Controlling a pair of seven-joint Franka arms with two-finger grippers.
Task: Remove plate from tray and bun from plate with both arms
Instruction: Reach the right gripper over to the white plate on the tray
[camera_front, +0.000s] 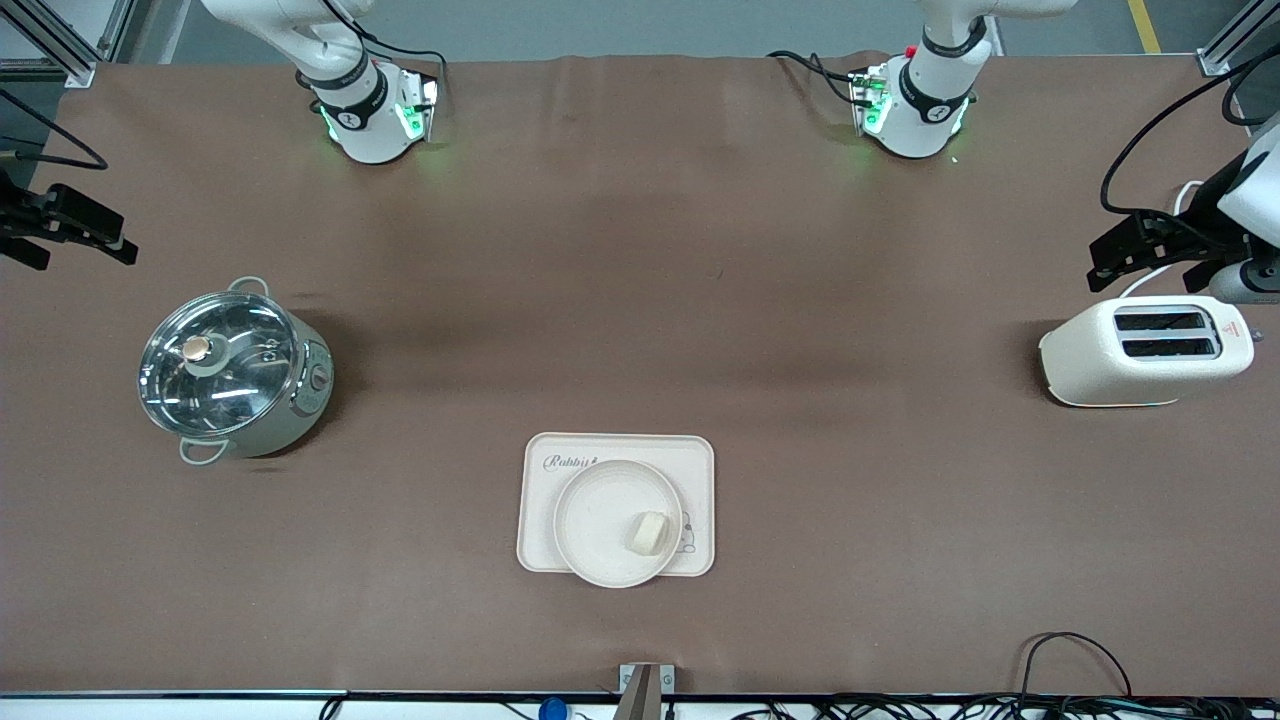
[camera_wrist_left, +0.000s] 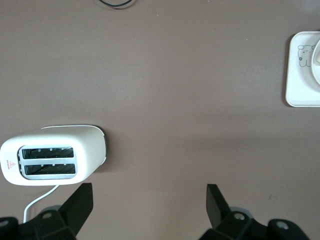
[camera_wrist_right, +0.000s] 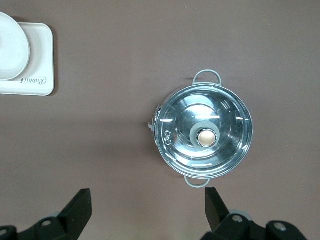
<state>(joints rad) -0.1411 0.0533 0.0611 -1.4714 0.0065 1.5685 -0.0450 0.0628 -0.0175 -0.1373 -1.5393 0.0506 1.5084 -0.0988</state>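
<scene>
The round cream plate (camera_front: 598, 520) sits on the rectangular rabbit tray (camera_front: 690, 458) near the front camera, mid-table. The pale bun (camera_front: 648, 532) lies on the plate, toward the left arm's end. My left gripper (camera_front: 1108, 262) hangs open and empty above the table beside the toaster; in its wrist view (camera_wrist_left: 149, 206) the jaws stand wide apart, with the plate's edge (camera_wrist_left: 317, 62) only just in sight. My right gripper (camera_front: 75, 235) hangs open and empty at the right arm's end, above the table beside the pot; its wrist view (camera_wrist_right: 147, 209) shows part of the plate (camera_wrist_right: 10, 47).
A white two-slot toaster (camera_front: 1145, 350) stands at the left arm's end, and also shows in the left wrist view (camera_wrist_left: 52, 155). A steel pot with a glass lid (camera_front: 232, 370) stands at the right arm's end, and also shows in the right wrist view (camera_wrist_right: 202, 135). Cables lie along the table's front edge.
</scene>
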